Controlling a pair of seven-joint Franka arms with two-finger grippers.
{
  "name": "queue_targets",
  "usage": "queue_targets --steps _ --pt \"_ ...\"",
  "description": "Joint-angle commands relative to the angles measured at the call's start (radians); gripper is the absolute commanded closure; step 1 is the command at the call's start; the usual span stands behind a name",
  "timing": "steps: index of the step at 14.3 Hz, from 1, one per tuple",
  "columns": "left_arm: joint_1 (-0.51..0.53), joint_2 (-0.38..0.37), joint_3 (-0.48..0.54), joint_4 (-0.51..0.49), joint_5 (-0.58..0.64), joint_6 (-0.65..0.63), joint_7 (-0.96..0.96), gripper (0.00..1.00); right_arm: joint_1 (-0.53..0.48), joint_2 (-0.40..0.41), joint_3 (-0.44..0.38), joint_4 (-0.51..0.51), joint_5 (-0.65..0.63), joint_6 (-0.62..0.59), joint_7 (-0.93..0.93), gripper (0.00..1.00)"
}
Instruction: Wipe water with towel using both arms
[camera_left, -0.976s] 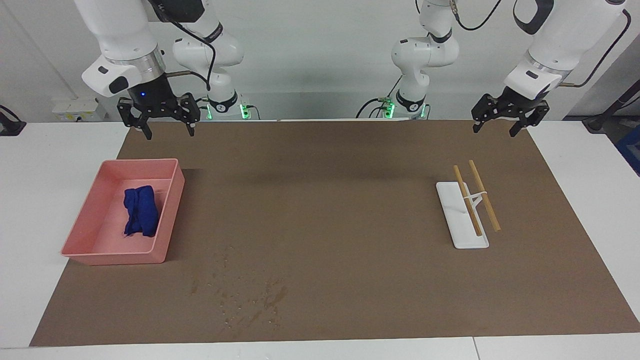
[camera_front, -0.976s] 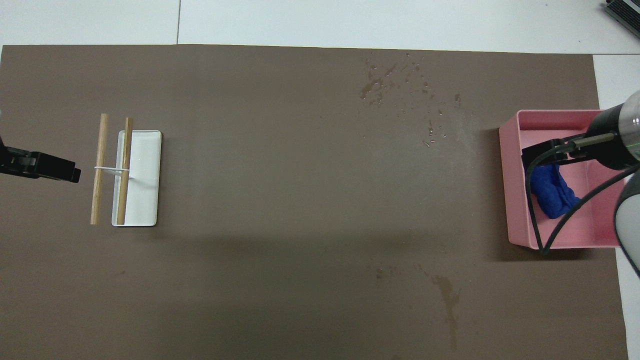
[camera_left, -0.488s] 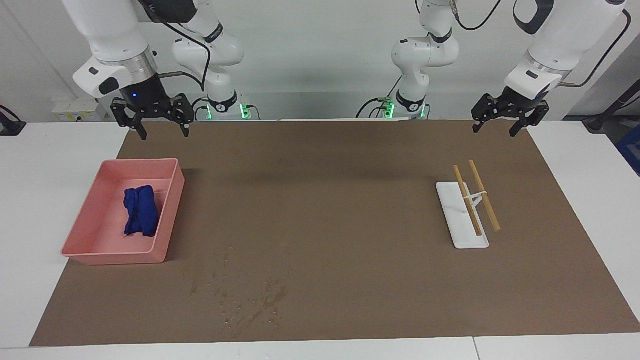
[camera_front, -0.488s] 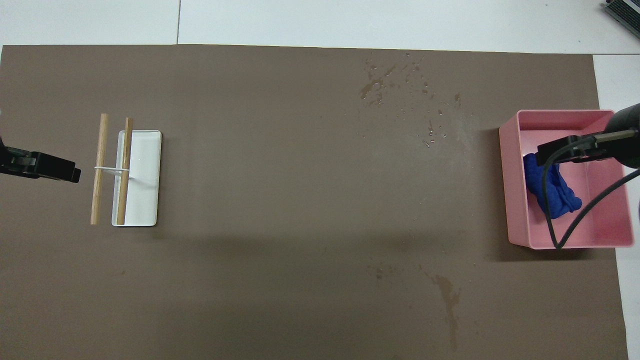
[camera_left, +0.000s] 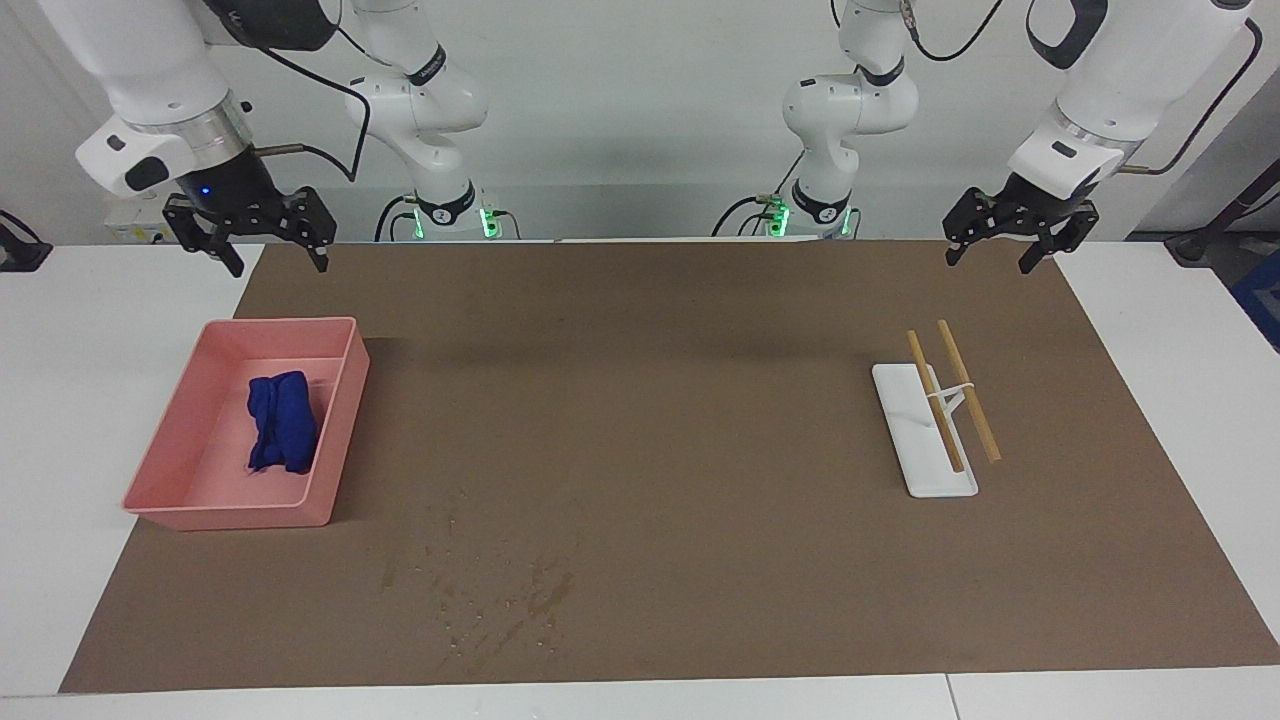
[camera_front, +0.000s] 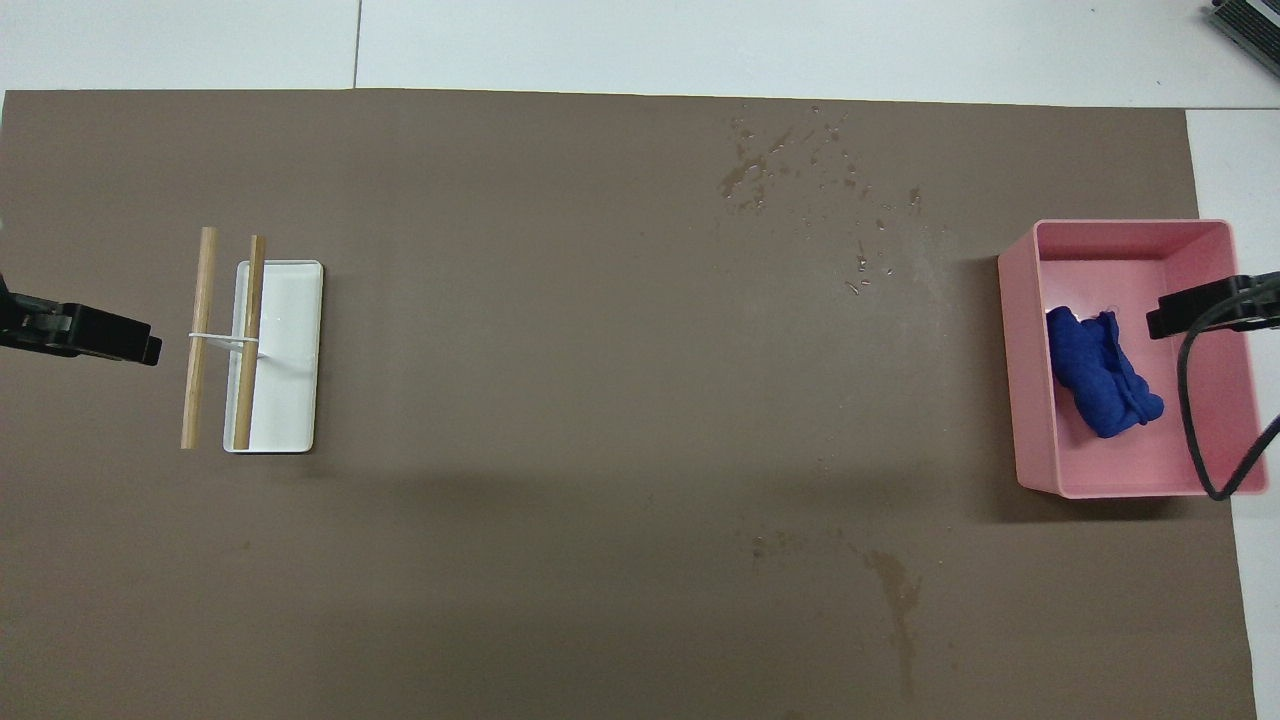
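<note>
A crumpled dark blue towel (camera_left: 282, 421) is seen lying inside a pink rectangular bin (camera_left: 340, 420), on the bin's floor and closer to the wall that faces the middle of the surface. The bin is set at the right arm's end of a brown mat (camera_left: 660, 400) that covers most of the white surface (camera_left: 80, 330).

The water (camera_left: 500, 600) is spread as scattered drops and small wet patches on the mat, farther from the robots than the bin and toward the middle of the surface from it. A second, fainter stain (camera_front: 895, 590) is visible in the overhead view on the part of the mat nearer to the robots.

The right gripper (camera_left: 270, 255) is held in the air with its fingers spread wide and nothing between them. It is raised over the edge of the mat and the white surface, at the outer side of the bin, and is well clear of the towel. In the overhead view only one black tip and a looping cable are shown above the bin's outer wall.

The left gripper (camera_left: 990, 258) is held in the air with its fingers also spread apart and empty, over the mat at the left arm's end.

On the mat near that end, a white rectangular tray (camera_left: 925, 440) is placed, with two wooden sticks (camera_left: 950, 400) laid along it, joined by a white band.
</note>
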Motion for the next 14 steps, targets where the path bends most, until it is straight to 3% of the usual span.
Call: queue_targets --steps 1,4,14 --pt "-0.007 -0.019 0.005 -0.02 0.007 -0.008 -0.012 0.0 0.003 0.004 0.0 0.016 0.02 -0.018 -0.016 0.0" --pt "-0.007 -0.019 0.006 -0.02 0.007 -0.008 -0.012 0.0 0.005 0.003 -0.007 0.011 0.07 -0.018 -0.016 0.0" --pt "-0.007 -0.019 0.005 -0.019 0.007 -0.008 -0.012 0.0 0.005 0.0 -0.017 0.005 0.067 -0.012 -0.021 0.0"
